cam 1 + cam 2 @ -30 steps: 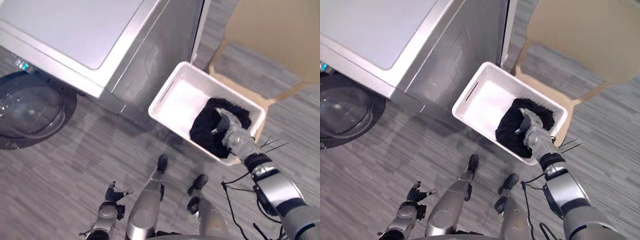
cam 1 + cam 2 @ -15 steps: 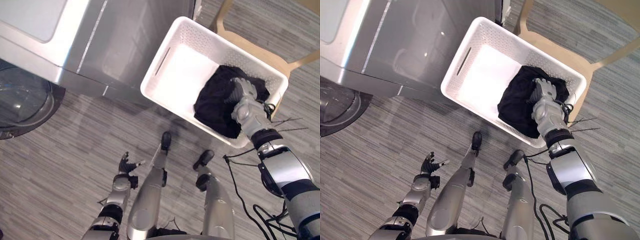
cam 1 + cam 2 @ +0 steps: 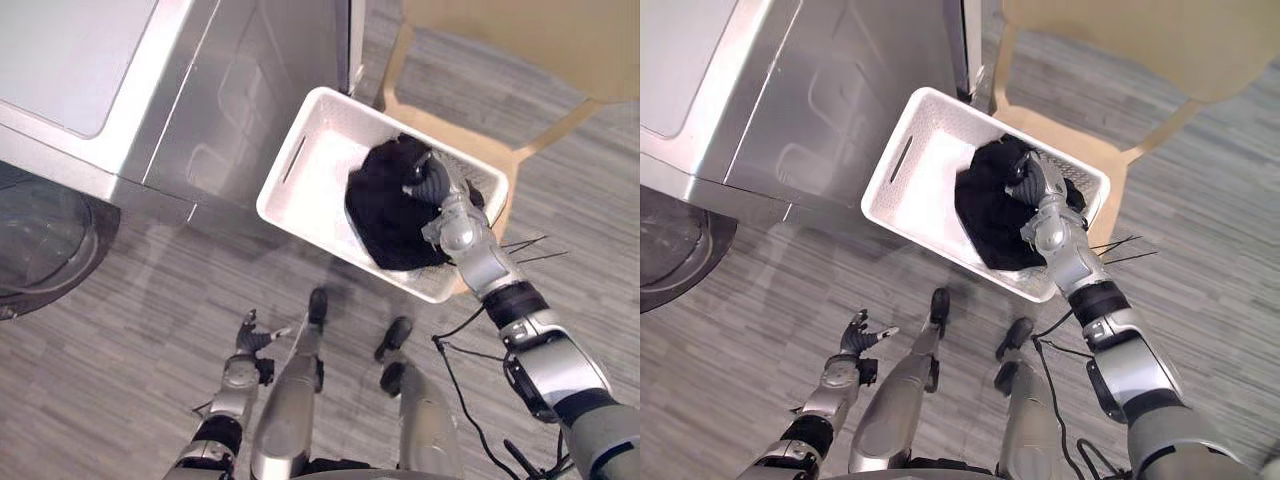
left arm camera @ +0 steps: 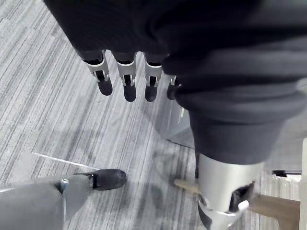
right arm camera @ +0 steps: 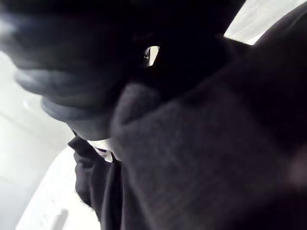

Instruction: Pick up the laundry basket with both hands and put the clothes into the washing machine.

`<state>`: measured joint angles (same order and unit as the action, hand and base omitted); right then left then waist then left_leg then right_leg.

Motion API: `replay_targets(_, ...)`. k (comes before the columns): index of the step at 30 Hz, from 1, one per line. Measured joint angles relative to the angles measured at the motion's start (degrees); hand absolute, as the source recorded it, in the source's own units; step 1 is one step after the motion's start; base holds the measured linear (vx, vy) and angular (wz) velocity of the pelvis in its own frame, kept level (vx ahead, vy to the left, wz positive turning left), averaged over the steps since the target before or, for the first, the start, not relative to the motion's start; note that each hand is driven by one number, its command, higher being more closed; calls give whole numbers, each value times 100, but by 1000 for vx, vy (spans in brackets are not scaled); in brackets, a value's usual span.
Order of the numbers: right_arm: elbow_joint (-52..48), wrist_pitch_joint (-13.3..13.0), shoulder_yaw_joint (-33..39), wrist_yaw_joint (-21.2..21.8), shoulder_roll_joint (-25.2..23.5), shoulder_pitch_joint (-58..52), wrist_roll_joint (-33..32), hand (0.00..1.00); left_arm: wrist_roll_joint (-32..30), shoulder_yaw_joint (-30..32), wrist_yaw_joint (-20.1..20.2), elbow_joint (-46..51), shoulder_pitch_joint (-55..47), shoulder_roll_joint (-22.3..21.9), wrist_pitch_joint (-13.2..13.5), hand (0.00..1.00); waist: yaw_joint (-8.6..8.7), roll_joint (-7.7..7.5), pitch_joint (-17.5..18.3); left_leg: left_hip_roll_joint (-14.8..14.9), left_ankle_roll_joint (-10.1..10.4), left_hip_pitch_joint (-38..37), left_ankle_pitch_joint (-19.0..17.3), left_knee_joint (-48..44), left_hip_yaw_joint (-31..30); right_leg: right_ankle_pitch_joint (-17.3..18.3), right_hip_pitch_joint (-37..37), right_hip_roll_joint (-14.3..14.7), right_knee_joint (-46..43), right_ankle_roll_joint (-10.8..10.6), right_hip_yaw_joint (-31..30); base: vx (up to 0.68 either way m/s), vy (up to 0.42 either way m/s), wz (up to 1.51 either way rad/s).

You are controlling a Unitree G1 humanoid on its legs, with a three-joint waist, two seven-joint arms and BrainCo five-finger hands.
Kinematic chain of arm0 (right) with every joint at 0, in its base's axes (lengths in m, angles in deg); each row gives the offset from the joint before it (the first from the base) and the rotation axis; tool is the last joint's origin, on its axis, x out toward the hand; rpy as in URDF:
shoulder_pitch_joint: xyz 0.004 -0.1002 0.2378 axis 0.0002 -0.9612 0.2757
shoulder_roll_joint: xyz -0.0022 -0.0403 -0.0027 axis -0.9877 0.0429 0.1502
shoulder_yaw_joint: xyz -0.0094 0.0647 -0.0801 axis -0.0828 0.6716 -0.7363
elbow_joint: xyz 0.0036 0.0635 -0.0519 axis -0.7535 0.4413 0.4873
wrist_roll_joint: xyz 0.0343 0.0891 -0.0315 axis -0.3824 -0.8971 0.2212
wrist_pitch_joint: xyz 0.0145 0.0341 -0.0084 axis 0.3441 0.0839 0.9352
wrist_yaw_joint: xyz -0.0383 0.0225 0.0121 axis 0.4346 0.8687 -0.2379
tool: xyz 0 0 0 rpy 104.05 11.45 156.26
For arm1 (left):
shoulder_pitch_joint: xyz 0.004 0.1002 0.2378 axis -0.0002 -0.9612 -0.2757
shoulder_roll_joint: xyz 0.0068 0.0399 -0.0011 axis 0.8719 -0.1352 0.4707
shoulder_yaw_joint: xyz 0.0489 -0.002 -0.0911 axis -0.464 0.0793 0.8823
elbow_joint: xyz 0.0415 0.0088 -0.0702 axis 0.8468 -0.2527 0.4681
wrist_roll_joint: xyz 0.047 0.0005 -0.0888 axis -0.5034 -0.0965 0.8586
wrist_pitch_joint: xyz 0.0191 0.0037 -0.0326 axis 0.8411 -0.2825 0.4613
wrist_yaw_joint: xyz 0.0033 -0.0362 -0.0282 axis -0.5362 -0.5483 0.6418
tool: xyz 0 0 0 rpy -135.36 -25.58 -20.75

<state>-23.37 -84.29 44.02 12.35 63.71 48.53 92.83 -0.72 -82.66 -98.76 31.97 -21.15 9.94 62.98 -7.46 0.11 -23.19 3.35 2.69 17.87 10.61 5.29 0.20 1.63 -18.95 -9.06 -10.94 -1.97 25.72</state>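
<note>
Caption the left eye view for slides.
Right hand on black clothes in the white basket by the washing machine; left hand open, low.

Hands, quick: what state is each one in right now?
Left hand: open, holding nothing, over the floor.
Right hand: on the black clothes in the laundry basket, gripping them.
</note>
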Motion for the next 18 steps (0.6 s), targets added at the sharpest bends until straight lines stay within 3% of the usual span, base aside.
replay_targets(3,-664,-123,350,35,-314,-869,-449,100,-13,13,39,-26,-366,7,-71,0,53,-121,324,-5,-4,-272,-51,0,-32,-13,356,26,142,-26,63,39,-28,9)
replay_targets(9,-1798,-420,730,301,-1110,-2241,-1412,100,-36,227,144,153,-1032,-9,-136,0,59,-115,1189,-25,2,-788,-271,3,-161,-41,1048,99,506,-115,130,63,3,4)
replay_targets(12,-2219,-616,702,540,-1324,-2502,-1836,100,-6,430,138,428,-1344,-31,-146,0,58,-123,1346,-23,9,-1036,-319,3,-142,-38,1300,114,562,-131,99,15,7,-1)
replay_targets(16,-2342,-745,449,791,-1384,-2666,-1922,100,80,501,139,675,-1747,-37,-151,0,43,-140,1528,-11,19,-1293,-368,2,-89,-47,1542,137,591,-144,16,8,10,-8)
replay_targets(18,-2441,-792,398,848,-1381,-2802,-1920,100,89,483,139,892,-1763,-58,-163,0,87,-130,1549,-35,13,-1342,-370,-34,-413,208,1462,125,-53,-292,-644,-13,-4,57)
